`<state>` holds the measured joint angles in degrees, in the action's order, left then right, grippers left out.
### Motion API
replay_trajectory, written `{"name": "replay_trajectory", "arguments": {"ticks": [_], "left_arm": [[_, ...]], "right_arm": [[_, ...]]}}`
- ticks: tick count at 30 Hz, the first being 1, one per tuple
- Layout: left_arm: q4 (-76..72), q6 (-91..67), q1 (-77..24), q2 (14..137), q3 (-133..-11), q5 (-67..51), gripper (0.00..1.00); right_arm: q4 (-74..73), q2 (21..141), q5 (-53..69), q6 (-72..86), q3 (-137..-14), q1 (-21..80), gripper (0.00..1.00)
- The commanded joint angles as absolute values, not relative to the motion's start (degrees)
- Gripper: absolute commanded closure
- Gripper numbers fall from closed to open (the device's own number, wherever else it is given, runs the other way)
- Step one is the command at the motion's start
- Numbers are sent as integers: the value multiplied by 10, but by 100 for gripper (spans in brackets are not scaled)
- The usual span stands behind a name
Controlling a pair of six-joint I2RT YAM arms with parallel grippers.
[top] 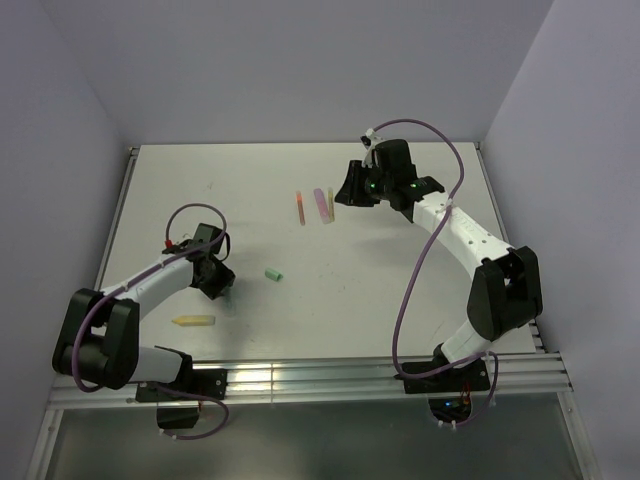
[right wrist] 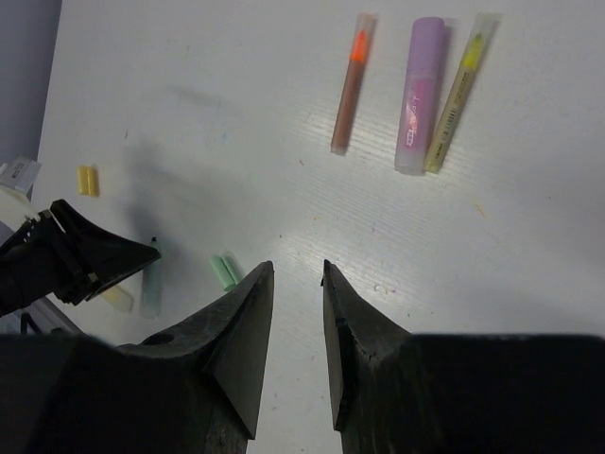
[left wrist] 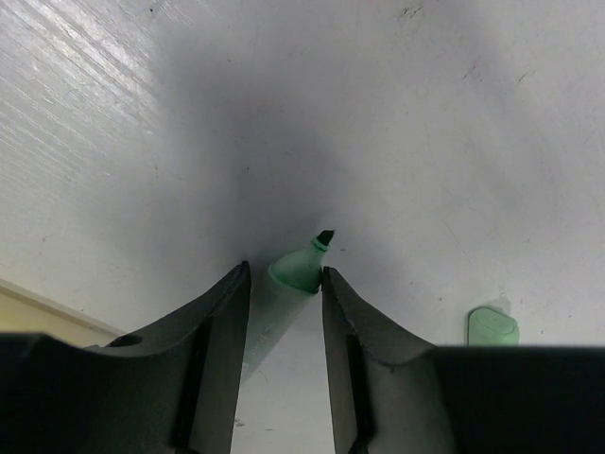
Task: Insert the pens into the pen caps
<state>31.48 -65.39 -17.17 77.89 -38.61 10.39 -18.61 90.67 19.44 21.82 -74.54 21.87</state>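
A mint green pen [left wrist: 295, 271] lies on the white table, dark tip pointing away, between the fingers of my left gripper [left wrist: 284, 272]. The right finger touches its shoulder; a gap still shows at the left finger. The green pen cap [left wrist: 492, 326] lies to its right, apart from it [top: 273, 274]. An orange pen [top: 299, 207], a purple pen [top: 320, 205] and an olive-yellow pen [top: 330, 205] lie side by side mid-table. My right gripper [top: 350, 186] hovers just right of them, its jaws narrowly apart with nothing between them [right wrist: 298, 270].
A yellow pen [top: 193, 321] lies near the front left, close to my left arm. A short yellow cap [right wrist: 87, 180] shows at the left of the right wrist view. Walls close the table in at the back and on both sides.
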Motion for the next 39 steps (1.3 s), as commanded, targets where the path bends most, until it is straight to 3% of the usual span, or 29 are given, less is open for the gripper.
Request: {"name": "replay_trajectory", "arguments": {"ticks": [1,9,18,39], "left_arm": [[300,-657,-171,793,-395,88,60],[301,-656,-171,797,-414,81,64],[318,-621,-171,787,-416,81,45],[357,-565,-203,851,-453,82,50]], "right_arm": [[-160,883,202,221,-740,221,65],[-157,885,209,219,-739,221,67],[-162,883,207,215,-742,221,67],[-166,887,214,217,-744,221,67]]}}
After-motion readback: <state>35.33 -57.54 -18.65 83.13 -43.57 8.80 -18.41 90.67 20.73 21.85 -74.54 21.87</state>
